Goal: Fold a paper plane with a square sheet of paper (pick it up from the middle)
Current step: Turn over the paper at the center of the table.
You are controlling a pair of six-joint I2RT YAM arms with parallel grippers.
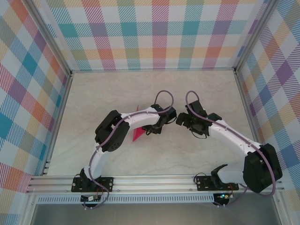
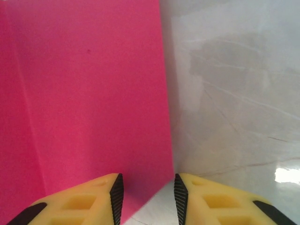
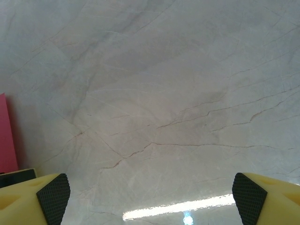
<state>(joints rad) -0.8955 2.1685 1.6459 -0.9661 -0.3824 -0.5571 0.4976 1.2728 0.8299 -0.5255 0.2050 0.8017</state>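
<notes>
While the left claw (image 2: 146, 192) and right claw (image 3: 150, 192) gape, pink paper (image 2: 89, 103) stretches away lengthwise.

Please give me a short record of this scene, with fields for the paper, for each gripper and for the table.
paper: pink sheet of paper, lying on the table
crease: one straight fold line near its left side in the left wrist view
left gripper: jaws a little apart over the paper's right edge, nothing pinched
right gripper: wide open, holding nothing
table: pale marbled surface, bare under the right gripper
plane: not yet formed
</notes>
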